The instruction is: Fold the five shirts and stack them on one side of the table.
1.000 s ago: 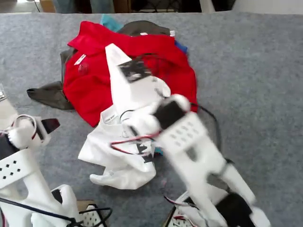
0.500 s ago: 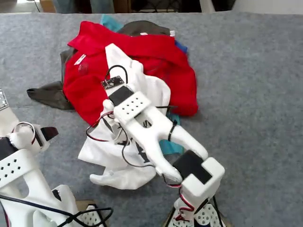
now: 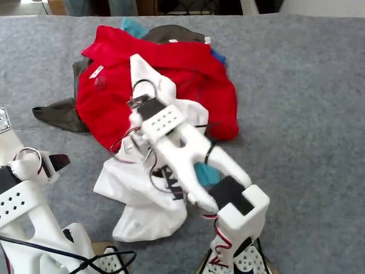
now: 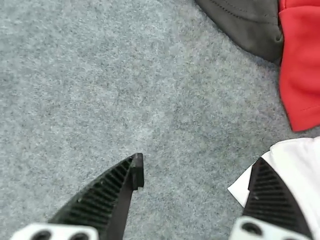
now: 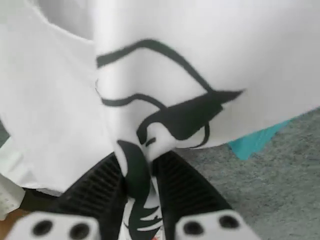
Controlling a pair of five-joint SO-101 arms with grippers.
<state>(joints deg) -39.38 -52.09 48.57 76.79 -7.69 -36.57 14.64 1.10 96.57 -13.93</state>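
Note:
A heap of shirts lies at the table's far middle: a red shirt on top, a dark olive one sticking out to its left, and teal fabric at the back. A white shirt with black print spreads from the heap toward the near edge. My right arm stretches over it, and my right gripper is shut on a pinched fold of the white shirt. My left gripper hangs open over bare carpet at the near left, beside the white shirt's edge.
Grey carpet covers the table, with wide free room on the right and some at the far left. A patch of teal cloth peeks from under the white shirt. Both arm bases and loose cables sit at the near edge.
My right arm swung left over the white shirt and closed on it. The shirt's near part has shifted and bunched. The left arm sank a little.

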